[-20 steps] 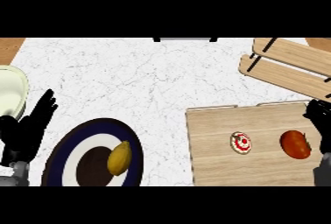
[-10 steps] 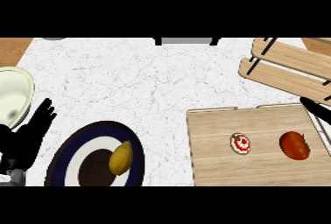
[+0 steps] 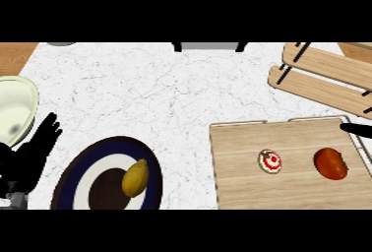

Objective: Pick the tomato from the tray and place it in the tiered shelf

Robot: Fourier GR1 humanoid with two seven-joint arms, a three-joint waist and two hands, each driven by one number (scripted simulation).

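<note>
Head view: tomato [image 3: 330,163] sits on the wooden tray [image 3: 240,187], right of a small red-and-white piece [image 3: 270,161]. Right hand [image 3: 357,130] barely pokes in at the tray's far right edge; can't tell its fingers. Left hand [image 3: 33,155] rests low left, fingers straight and spread, beside the striped plate [image 3: 87,172] with a lemon [image 3: 135,177]. Shelf [image 3: 323,81] upper right.

Single steep head-down view over counter [image 3: 167,98]

Plenty of open marble counter [image 3: 167,93] mid-frame, easy to pass through. Tiered shelf [image 3: 323,81] blocking the top right corner, wooden tray [image 3: 240,187] filling the lower right, striped plate [image 3: 87,182] with a yellow fruit [image 3: 135,178] lower left.
</note>
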